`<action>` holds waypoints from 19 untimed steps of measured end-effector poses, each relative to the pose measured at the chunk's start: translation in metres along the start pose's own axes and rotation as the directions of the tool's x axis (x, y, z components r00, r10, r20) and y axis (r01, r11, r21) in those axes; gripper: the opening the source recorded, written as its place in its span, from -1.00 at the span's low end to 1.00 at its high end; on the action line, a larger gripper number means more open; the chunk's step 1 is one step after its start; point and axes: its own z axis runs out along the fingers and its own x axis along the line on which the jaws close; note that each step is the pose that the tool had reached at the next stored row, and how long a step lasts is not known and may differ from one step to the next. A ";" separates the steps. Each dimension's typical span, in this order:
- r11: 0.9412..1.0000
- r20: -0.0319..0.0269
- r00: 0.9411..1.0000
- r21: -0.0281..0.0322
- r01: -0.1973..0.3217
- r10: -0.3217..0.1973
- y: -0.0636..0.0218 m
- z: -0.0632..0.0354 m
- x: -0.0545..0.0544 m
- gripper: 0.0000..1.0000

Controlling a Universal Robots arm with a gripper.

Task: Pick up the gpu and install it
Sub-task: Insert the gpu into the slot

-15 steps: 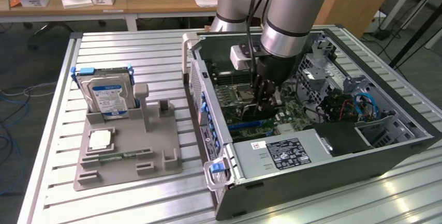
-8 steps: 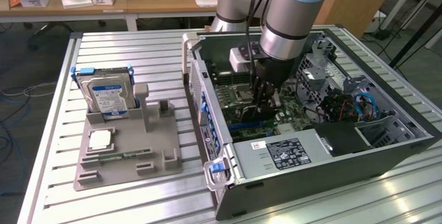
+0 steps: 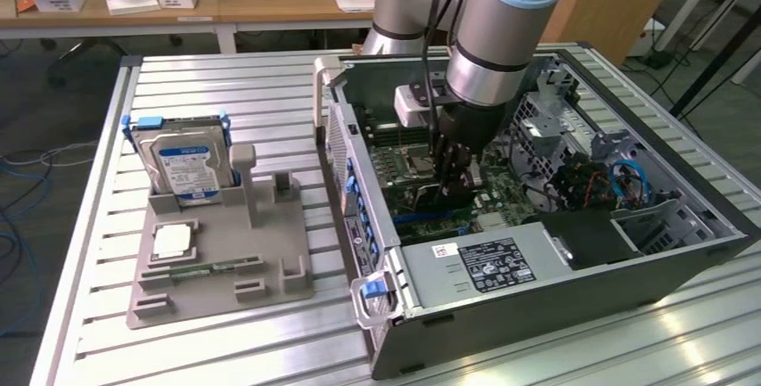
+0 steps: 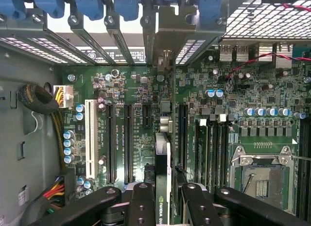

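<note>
My gripper (image 3: 455, 183) is down inside the open computer case (image 3: 559, 315), over the green motherboard (image 3: 411, 168). It is shut on the gpu (image 4: 163, 163), a thin dark card seen edge-on between the two black fingers (image 4: 141, 201). The card stands on edge along an expansion slot, between the long black slots (image 4: 128, 141) and the memory slots (image 4: 204, 148). Its silvery bracket end (image 4: 164, 29) stops short of the rear slot openings of the case. Whether the card sits fully in the slot I cannot tell. In the exterior view the gpu (image 3: 462, 197) shows as a dark piece under the fingers.
A silver hard drive (image 3: 184, 168) stands in a grey fixture (image 3: 220, 266) at the exterior view's left, with a green memory stick (image 3: 214, 268) lying on it. Inside the case are the power supply (image 3: 487, 266), cable bundles (image 4: 46, 102), blue slot latches (image 4: 87, 5) and the processor socket (image 4: 262, 180).
</note>
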 end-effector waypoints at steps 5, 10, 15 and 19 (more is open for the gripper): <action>1.000 0.000 1.000 0.000 0.000 0.000 0.0000 0.0003 0.000 -0.47; 1.000 0.000 1.000 0.000 0.000 0.000 0.0008 0.0014 0.000 -0.47; 1.000 0.000 1.000 0.000 0.000 0.000 0.0009 0.0033 0.000 -0.47; 1.000 0.000 1.000 0.000 0.000 0.000 0.0009 0.0044 0.000 -0.47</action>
